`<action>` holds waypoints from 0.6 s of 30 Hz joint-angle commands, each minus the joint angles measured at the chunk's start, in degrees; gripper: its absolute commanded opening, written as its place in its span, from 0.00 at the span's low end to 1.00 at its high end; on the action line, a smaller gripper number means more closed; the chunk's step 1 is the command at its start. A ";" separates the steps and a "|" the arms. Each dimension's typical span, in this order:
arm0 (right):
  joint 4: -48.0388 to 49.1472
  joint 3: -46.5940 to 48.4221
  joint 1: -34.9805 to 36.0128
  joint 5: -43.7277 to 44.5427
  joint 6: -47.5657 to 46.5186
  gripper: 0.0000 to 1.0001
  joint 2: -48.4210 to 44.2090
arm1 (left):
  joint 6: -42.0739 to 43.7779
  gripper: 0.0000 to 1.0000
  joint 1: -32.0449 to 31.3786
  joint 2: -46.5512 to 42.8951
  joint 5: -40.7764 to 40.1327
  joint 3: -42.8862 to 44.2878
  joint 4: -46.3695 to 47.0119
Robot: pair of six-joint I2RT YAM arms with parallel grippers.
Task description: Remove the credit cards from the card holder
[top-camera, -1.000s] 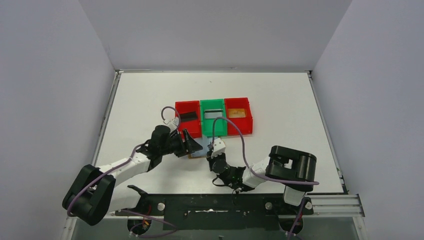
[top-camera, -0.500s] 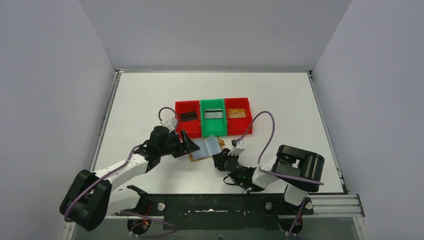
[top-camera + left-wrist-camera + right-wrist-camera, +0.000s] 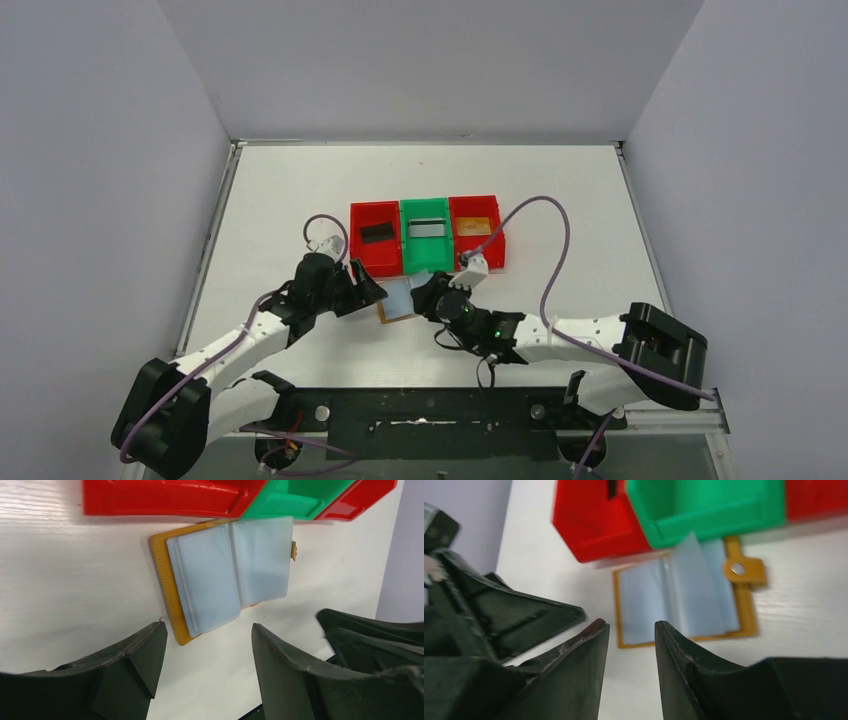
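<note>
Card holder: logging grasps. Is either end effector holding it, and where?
Nothing is held. The card holder lies open; left end effector and right end effector are both open, empty.

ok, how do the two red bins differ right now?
The left red bin holds a dark card; right red bin holds an orange-tan card. The open card holder lies just in front of the left red bin, not the right red bin. Both: same shape, flanking the green bin.

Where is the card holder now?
Top view: the card holder lies open on the table, in front of the left red bin and green bin, between left end effector and right end effector.
</note>
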 commanded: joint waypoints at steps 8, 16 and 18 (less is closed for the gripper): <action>-21.14 22.65 -5.41 -12.00 -10.81 0.31 12.85 | 1.85 0.65 1.25 -11.41 -11.01 3.30 -10.66; -28.06 29.00 -6.65 -13.14 -12.39 0.30 23.05 | 2.77 0.65 1.71 -14.07 -10.60 2.99 -12.93; -31.81 29.79 -6.56 -11.61 -10.93 0.30 24.89 | 3.02 0.65 1.71 -14.02 -10.17 3.02 -12.92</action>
